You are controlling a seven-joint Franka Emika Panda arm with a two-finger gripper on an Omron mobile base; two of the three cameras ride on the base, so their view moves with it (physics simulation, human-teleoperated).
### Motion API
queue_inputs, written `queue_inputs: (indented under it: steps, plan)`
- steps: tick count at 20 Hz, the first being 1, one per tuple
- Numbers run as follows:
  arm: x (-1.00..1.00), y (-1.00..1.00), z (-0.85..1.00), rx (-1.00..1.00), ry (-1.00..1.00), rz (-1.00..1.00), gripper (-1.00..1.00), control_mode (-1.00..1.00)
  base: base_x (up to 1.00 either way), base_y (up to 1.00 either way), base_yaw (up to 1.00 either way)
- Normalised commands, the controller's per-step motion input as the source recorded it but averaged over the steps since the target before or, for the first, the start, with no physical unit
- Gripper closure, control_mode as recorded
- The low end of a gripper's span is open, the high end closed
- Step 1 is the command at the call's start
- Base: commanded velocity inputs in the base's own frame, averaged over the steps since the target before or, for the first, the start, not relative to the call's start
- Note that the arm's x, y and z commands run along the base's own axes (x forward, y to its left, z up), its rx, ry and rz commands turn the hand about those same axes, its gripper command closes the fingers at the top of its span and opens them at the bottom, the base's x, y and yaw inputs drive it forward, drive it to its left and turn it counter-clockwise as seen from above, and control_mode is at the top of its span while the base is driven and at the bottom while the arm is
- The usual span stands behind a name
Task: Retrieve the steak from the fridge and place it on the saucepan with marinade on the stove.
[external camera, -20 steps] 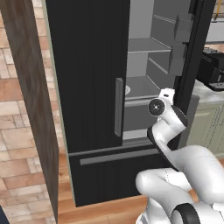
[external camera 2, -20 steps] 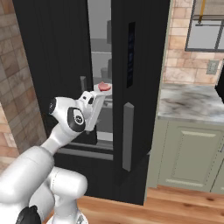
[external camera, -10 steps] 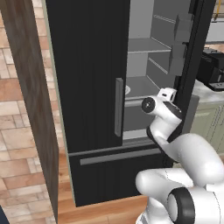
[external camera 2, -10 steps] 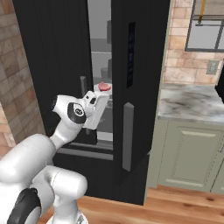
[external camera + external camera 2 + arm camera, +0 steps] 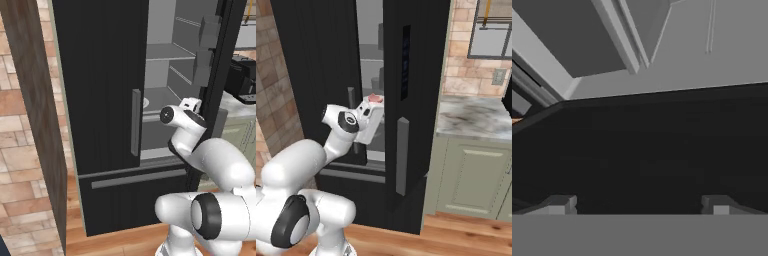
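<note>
The black fridge (image 5: pixel 100 75) has its left door shut and its right door (image 5: pixel 227 55) swung open, showing grey shelves (image 5: pixel 167 50). The steak (image 5: pixel 374 97), a small pink-red lump, lies on a middle shelf, on a white plate whose rim (image 5: pixel 145 102) peeks past the shut door. My white hand (image 5: pixel 369 119) sits just in front of and below the steak, at the opening. In the hand view my gripper (image 5: pixel 638 207) is open and empty, its fingertips (image 5: pixel 559 205) wide apart and facing a dark surface under the grey shelves. The saucepan and stove are out of view.
A marble counter (image 5: pixel 476 117) over grey-green cabinets (image 5: pixel 471 170) stands right of the fridge, with a black appliance (image 5: pixel 245 77) on it. A brown wooden panel (image 5: pixel 35 100) and a brick wall flank the fridge's left. The open door's bins (image 5: pixel 207 35) hang close to my arm.
My hand has edged up and slightly forward toward the fridge opening, and the wrist has turned a little. The jaws stay open. The steak has not moved.
</note>
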Motion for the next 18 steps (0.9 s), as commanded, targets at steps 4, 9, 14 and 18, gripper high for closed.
queue_inputs:
  steps: [4,9,14,18]
  plan:
    - [0.07,-0.4,-0.01,0.0,0.0,-0.03,-1.0,-1.0,0.0,0.0,0.0]
    - [0.0,-0.57,-0.04,0.0,0.0,-0.04,-1.0,-1.0,0.0,0.0,0.0]
    - [-0.26,-0.82,-0.06,0.0,0.0,-0.08,-1.0,-1.0,0.0,0.0,0.0]
    - [-0.48,-1.0,-0.15,0.0,0.0,-0.1,-1.0,-1.0,0.0,0.0,0.0]
